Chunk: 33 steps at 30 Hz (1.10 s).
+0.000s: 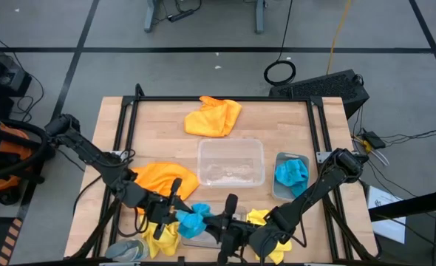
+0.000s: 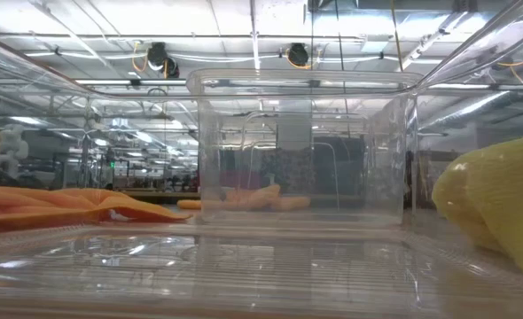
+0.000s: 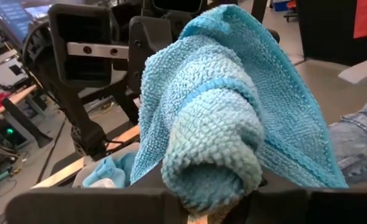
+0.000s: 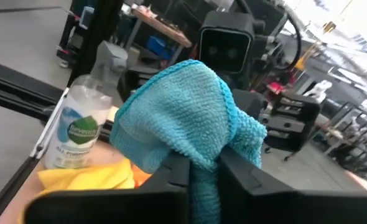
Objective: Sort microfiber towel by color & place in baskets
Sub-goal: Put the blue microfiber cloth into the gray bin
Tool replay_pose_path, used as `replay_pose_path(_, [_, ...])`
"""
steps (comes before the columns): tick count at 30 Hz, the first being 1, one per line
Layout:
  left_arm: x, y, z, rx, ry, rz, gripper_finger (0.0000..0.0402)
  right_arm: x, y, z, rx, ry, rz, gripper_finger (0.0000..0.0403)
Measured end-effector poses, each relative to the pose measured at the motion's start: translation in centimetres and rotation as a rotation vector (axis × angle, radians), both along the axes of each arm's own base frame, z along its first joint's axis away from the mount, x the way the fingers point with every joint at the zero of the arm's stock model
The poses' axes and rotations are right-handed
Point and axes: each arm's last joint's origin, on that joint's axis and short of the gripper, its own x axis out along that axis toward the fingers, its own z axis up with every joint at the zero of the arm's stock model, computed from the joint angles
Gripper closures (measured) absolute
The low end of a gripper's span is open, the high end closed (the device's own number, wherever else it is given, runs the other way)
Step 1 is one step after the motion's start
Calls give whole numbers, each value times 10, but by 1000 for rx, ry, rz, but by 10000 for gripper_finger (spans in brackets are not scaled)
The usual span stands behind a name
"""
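Held above the near edge of the table: one blue towel (image 1: pixel 192 220), stretched between both arms. Pinched by the right gripper (image 4: pixel 202 163), with the fingers closed narrow on a fold and the rest of the cloth bunched over them. Pinched also, as it seems, by the left gripper (image 3: pixel 211 208), where a rolled part of the cloth sits between the fingers, nearly closed; the tips hidden under the fabric.

Second blue towel (image 1: pixel 290 174) already lying in the grey basket (image 1: pixel 277 189) on the right side. Clear basket (image 1: pixel 230 162) in the middle, with no cloth inside. Orange towels at the far edge (image 1: pixel 213 117) and on the left (image 1: pixel 166 179); yellow towels (image 1: pixel 162 238) on the table under the arms, near the front.

Judged from the looped weave: very light, soft, fully limp, not fragile, not slippery. Likely to sag and to catch on a finger at release. Best taken at a thick bunched fold, not at a thin hem, and by one gripper only before carrying toward the grey basket.
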Motion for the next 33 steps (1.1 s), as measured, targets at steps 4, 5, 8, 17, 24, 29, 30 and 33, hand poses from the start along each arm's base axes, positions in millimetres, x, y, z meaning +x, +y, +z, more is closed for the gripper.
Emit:
replay_pose_path(4, [0,0,-1,-14,13,-9,328,0,0,-3,11,19,-4,385])
replay_pose_path(5, [0,0,-1,-26,19,-9,325,0,0,-3,13,21,-5,385])
replay_pose_path(8, [0,0,-2,-43,38,-10,305,-2,0,-3,2,38,-1,384])
replay_pose_path(17, [-3,-5,-1,-95,55,-49,195,-37,-3,14,43,176,0,383])
replay_pose_path(24, [-4,-5,-4,-87,76,-16,160,-82,-20,25,90,363,-54,381])
replay_pose_path(29, [-2,1,-9,-95,127,37,159,-127,-46,25,177,535,-240,381])
replay_pose_path(30, [-1,2,-9,-97,138,45,159,-136,-52,25,193,562,-294,381])
replay_pose_path(33, [1,5,-11,-108,152,64,159,-161,-66,23,237,602,-469,381])
